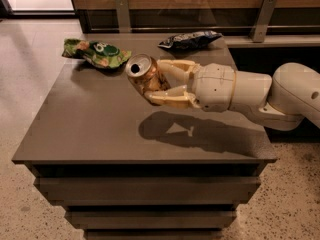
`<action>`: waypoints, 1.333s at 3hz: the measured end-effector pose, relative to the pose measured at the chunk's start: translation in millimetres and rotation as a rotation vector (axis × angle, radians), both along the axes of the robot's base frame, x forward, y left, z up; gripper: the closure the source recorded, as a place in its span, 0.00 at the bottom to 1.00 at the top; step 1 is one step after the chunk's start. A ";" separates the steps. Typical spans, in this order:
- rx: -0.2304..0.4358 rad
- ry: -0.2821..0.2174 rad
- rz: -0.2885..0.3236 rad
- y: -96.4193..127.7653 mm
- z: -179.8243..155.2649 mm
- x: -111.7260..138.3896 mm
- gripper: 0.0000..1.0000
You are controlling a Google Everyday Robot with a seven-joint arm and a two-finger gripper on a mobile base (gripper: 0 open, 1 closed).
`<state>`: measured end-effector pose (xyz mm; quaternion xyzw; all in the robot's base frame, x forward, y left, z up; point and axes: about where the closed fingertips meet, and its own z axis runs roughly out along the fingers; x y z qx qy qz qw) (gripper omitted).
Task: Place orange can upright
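At ten o'clock on the table lay the green snack bag. Right of it the orange can hung above the tabletop, tilted, top toward ten o'clock, pinched by the gripper reaching in from three o'clock. Grasp done, I'd say; uprighting and setting down remained.

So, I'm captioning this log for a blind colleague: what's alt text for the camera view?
The gripper grips the orange can tilted above a grey table, its silver top toward the camera. A green snack bag and a dark blue snack bag lie near the far edge.
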<state>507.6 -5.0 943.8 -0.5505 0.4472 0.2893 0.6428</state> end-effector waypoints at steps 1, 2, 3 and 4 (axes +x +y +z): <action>0.012 0.005 0.046 0.7 2.2 0.2 1.00; 0.025 0.027 0.140 6.0 1.6 -2.2 1.00; 0.036 0.042 0.205 9.0 1.2 -6.7 1.00; 0.079 0.042 0.244 10.3 -0.5 -13.1 1.00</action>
